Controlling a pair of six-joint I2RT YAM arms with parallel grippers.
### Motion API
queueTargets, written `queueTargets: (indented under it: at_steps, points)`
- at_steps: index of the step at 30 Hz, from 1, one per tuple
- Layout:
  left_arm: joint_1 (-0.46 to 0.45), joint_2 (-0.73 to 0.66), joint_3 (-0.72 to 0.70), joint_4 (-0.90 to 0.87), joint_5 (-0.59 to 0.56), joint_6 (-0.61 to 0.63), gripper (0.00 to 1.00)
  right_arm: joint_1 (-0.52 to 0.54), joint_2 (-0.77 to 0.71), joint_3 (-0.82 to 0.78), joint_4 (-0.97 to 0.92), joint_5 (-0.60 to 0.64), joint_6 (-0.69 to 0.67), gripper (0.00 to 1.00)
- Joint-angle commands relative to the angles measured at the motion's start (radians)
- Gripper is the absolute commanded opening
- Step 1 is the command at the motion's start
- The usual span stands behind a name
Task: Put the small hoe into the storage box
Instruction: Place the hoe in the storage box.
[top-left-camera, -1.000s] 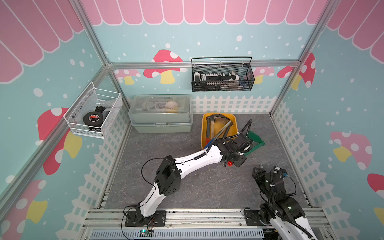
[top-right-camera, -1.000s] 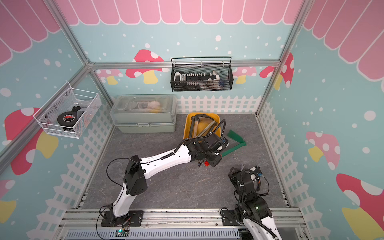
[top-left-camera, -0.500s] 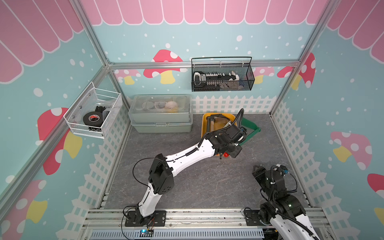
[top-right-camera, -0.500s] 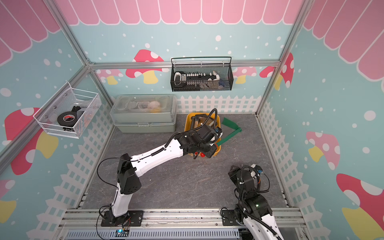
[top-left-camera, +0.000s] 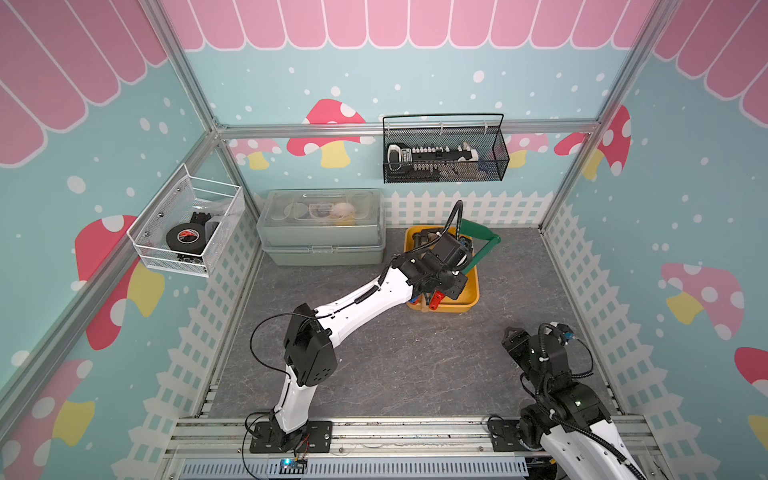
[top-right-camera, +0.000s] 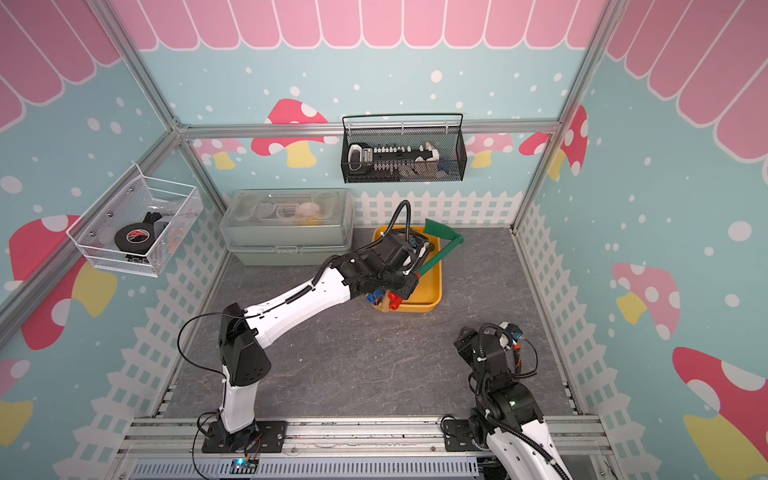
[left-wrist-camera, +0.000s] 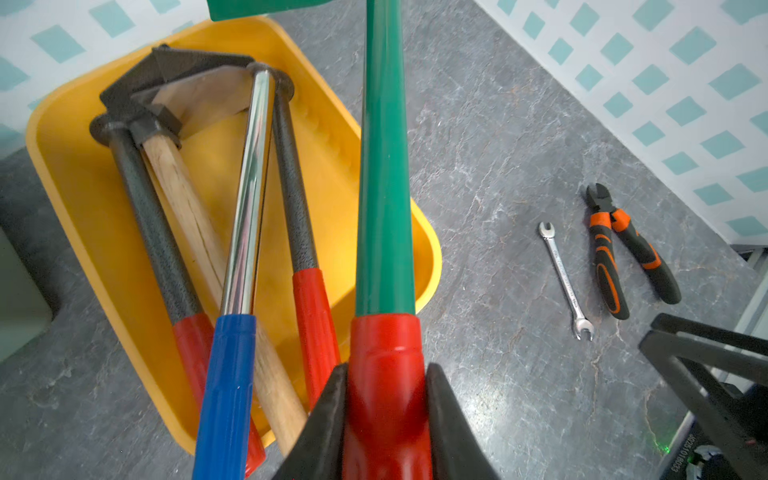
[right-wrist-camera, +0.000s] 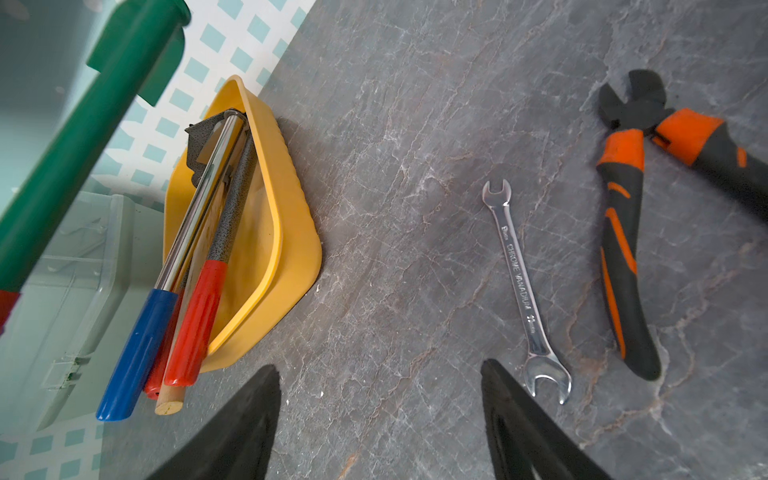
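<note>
The left claw (left-wrist-camera: 386, 368) was clamped on the red rubber grip of the small hoe (left-wrist-camera: 384, 166), a tool with a green shaft and green blade, probably so that the blade end could lead. The hoe hung tilted above the storage box (left-wrist-camera: 332, 158), a shallow yellow plastic tray. Its shaft ran over the tray's right-hand rim and its blade sat up by the far corner, so it was not yet inside. In the tray lay long-handled tools (left-wrist-camera: 249, 187), heads at the far end and red, blue and wooden grips overhanging the near rim, so laying the hoe parallel to them seemed the aim. Farther right, on the grey marbled desk (right-wrist-camera: 395, 166), lay a small silver open-ended wrench (right-wrist-camera: 519, 270) and orange-and-black cutters (right-wrist-camera: 619, 257), near each other but apart. The right claw (right-wrist-camera: 378, 365) hovered beside them, jaws apart and empty, apparently parked clear of the work.
</note>
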Motion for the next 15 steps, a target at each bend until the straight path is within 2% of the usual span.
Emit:
queueTargets:
  at_steps: [1,15]
  points:
    - [0.030,-0.093,-0.020,0.120,0.011,-0.044,0.00,0.003,0.027,0.037,0.026,0.031,-0.061,0.76]
    - [0.149,-0.144,-0.148,0.226,0.201,-0.127,0.00,0.003,0.064,0.033,0.068,0.002,-0.072,0.76]
